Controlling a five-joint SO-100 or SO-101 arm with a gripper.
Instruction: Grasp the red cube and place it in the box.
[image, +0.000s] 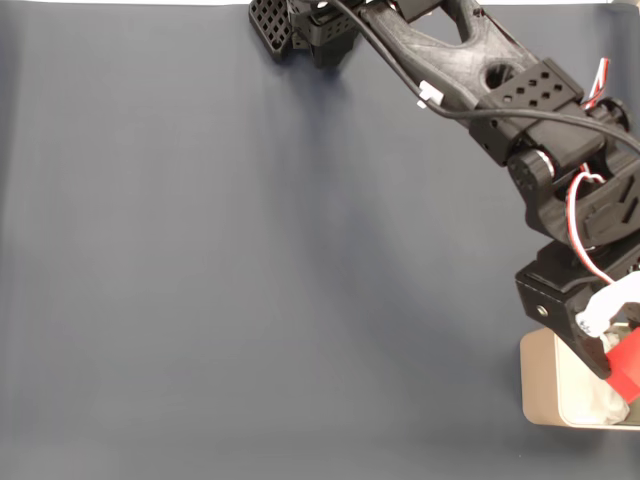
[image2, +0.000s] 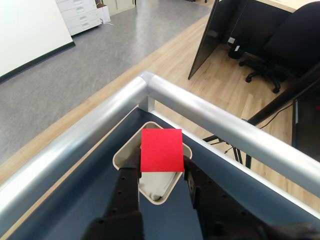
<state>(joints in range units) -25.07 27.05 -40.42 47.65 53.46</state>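
Black pincer (image2: 161, 167) clamping matte red cube (image2: 161, 150), hovering over beige round-cornered box (image2: 123, 154) with white soft padding (image2: 156, 185), sitting on dark blue desk (image: 250, 280).

Even, soft light fills both views. In the fixed view the dark table (image: 250, 280) is evenly lit, with a faint diffuse shadow below the arm (image: 470, 60); a blown-out white strip runs along the top edge. In the wrist view the metal rail (image2: 220, 125) carries bright glare streaks, and the picture stays sharp
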